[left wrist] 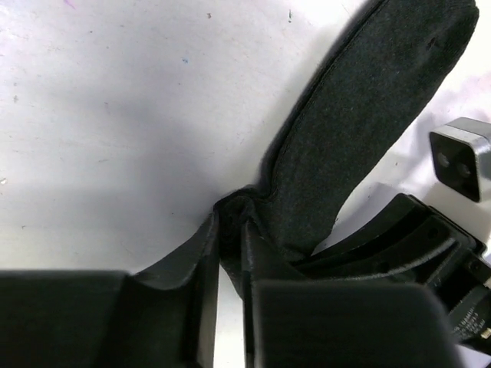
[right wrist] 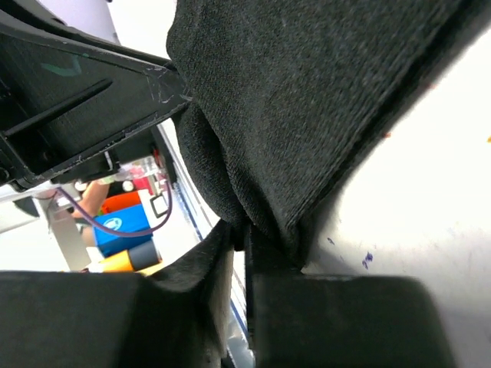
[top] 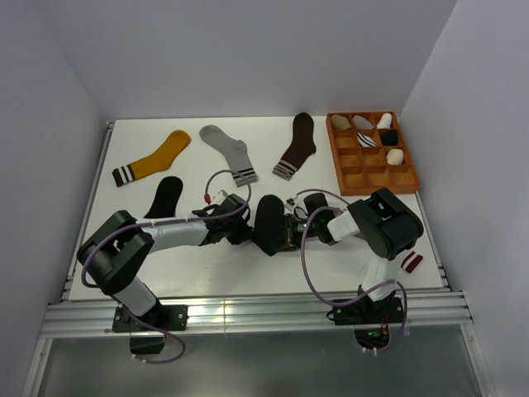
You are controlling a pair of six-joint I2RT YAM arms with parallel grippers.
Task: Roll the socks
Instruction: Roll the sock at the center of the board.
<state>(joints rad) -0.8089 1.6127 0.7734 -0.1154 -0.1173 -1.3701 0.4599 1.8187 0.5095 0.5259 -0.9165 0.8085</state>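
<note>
**Finding.** The charcoal-black sock (top: 269, 222) lay at the centre of the table (top: 223, 269), between the two arms. It was bunched and partly raised rather than flat.

The left gripper (top: 250, 227) was clenched on a fold at the sock's edge. Its wrist view showed both fingers (left wrist: 196, 261) drawn tight together with fabric pinched between them. The right gripper (top: 291, 230) was clamped on the same sock from the opposite side (its wrist view showed cloth trapped in the narrow slit between its fingers).

**Risks, as judged from this position.**
1. Each grip took only a thin pinch of cloth. Knit fabric stretches, so any pull apart could drag the fold out of one grip and leave the sock slack.
2. The two grippers sat almost touching. A turn of either wrist could knock them together or catch a trailing cable.
3. Uneven tension between the two sides would likely produce a loose, skewed roll.
4. A second black sock (top: 165, 197) lay just beside the left arm, and a wide sweep of that arm could shift it.
</note>
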